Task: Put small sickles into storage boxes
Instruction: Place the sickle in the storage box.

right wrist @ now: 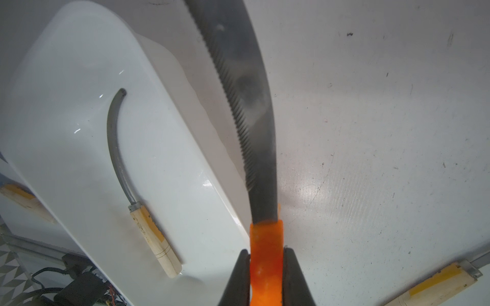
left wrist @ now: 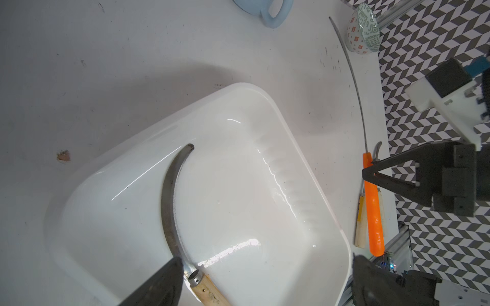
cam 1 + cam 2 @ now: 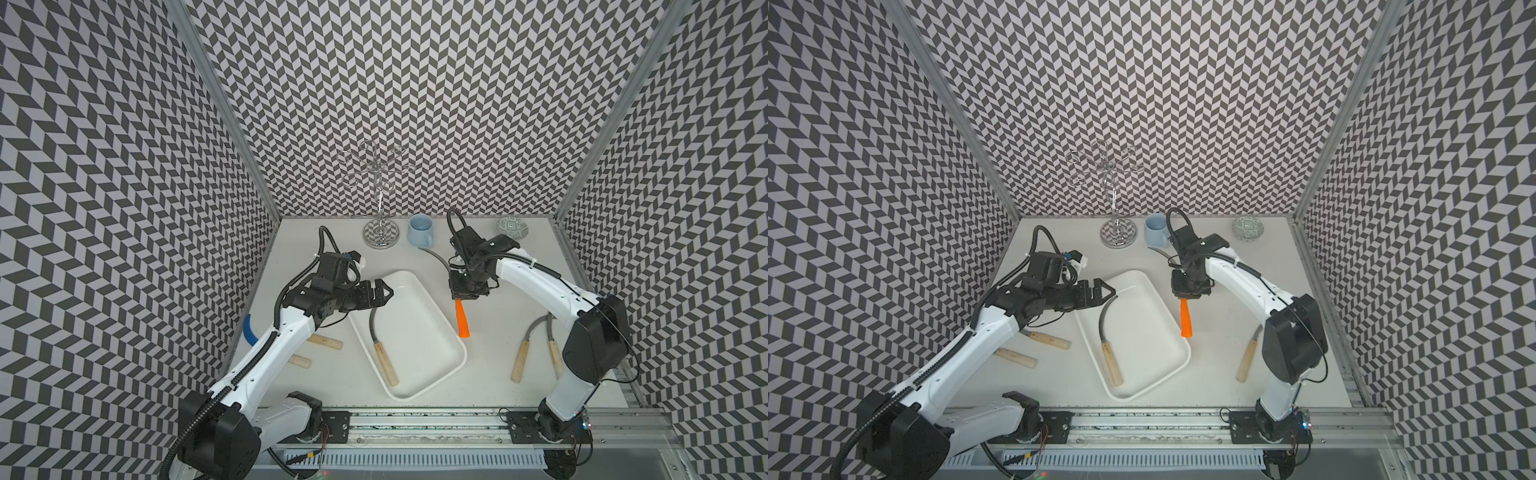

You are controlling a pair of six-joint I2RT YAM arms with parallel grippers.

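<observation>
A white storage tray lies slantwise mid-table, also in the other top view. Inside it lies one sickle with a wooden handle. My right gripper is shut on the orange-handled sickle, just right of the tray's rim, with the blade pointing to the back. My left gripper hangs open and empty over the tray's far left corner. Two more sickles lie left of the tray, partly under the left arm. Another two sickles lie to the right.
At the back stand a chrome hook stand, a light blue mug and a small green-patterned bowl. A blue curved object lies by the left wall. Patterned walls close three sides, and the arms' rail runs along the front.
</observation>
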